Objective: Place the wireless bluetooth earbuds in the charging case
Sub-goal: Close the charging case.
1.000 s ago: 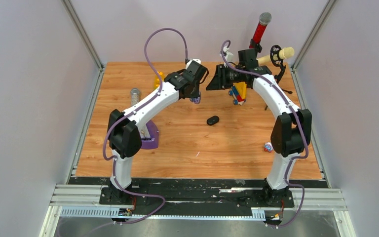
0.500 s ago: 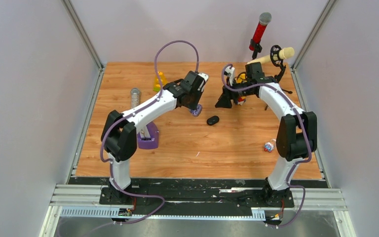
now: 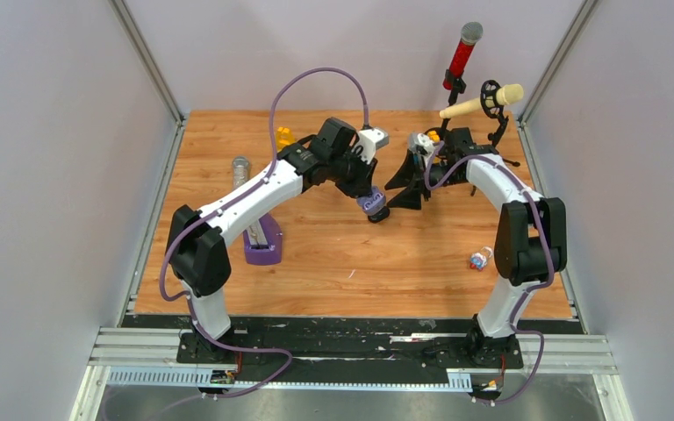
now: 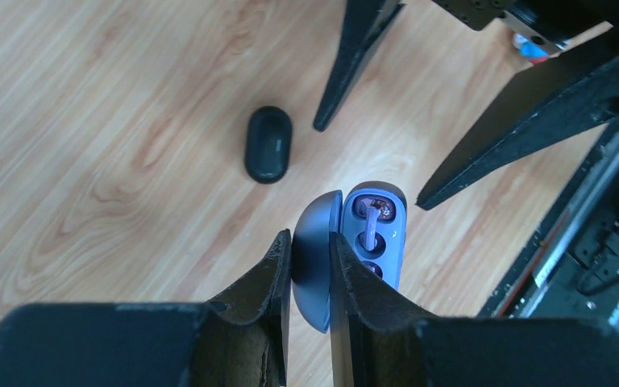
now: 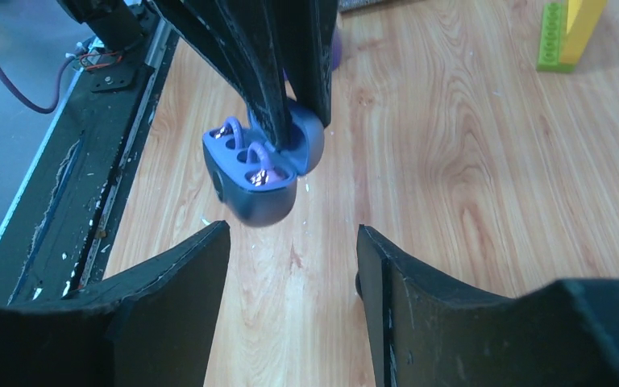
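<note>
My left gripper (image 4: 310, 239) is shut on the lid of an open purple-blue charging case (image 4: 375, 234) and holds it above the table. Purple earbuds (image 4: 368, 222) sit in its wells. They also show in the right wrist view (image 5: 259, 165), with the case (image 5: 254, 185) hanging from the left fingers (image 5: 286, 72). My right gripper (image 5: 292, 234) is open and empty, just to the right of the case. A closed black pebble-shaped case (image 4: 268, 143) lies on the table beside them. In the top view the left gripper (image 3: 370, 200) and right gripper (image 3: 406, 191) face each other at mid-table.
A purple stand (image 3: 264, 241) sits beside the left arm. A silver cylinder (image 3: 240, 167) and a yellow toy (image 3: 283, 137) lie far left. A small red-and-blue bottle (image 3: 477, 260) lies at the right. Two microphones (image 3: 462, 53) stand at the back right. A green-yellow block (image 5: 566, 31) is behind.
My left gripper has carried the purple case right and nearer, over the black case. My right gripper has swung down, nearer and slightly right to face it.
</note>
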